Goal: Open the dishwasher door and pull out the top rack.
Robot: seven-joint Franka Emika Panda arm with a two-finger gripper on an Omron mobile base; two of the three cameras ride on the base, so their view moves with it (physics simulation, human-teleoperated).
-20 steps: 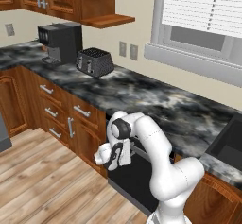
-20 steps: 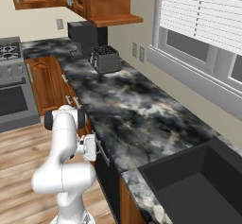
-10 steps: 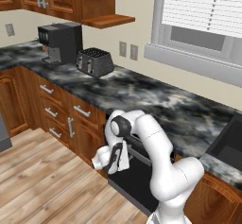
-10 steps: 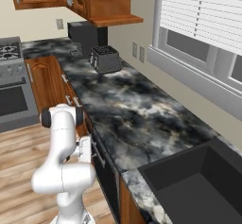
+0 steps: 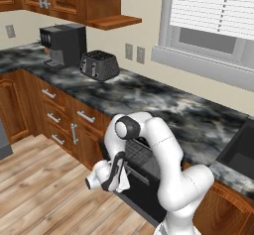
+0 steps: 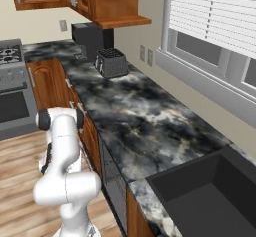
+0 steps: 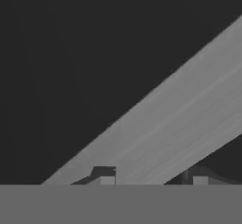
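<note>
Since the earlier pictures, the hand had swung outward and down from the cabinet front, and the dishwasher door (image 5: 141,192) had tipped open at its top edge with it.

From the left base view, the pincer (image 5: 123,175) sat at the grey bar handle (image 5: 136,173), which ran off to its right along the door's upper edge. Just above and behind the pincer, the top rack (image 5: 144,155) showed as a dark wire grid inside the opening, under the marbled tabletop (image 5: 149,100). Far up and to the left of the pincer stood the black toaster (image 5: 99,65).

From the right base view, the door (image 6: 114,191) appeared edge-on, leaning out from the cabinets to the right of the arm.

From the hand view, the handle (image 7: 160,128) crossed as a broad grey diagonal band, lying between the two fingertips (image 7: 105,175). The pincer (image 7: 150,176) looked open at that bar, with the black door face (image 7: 85,53) above it.
</note>
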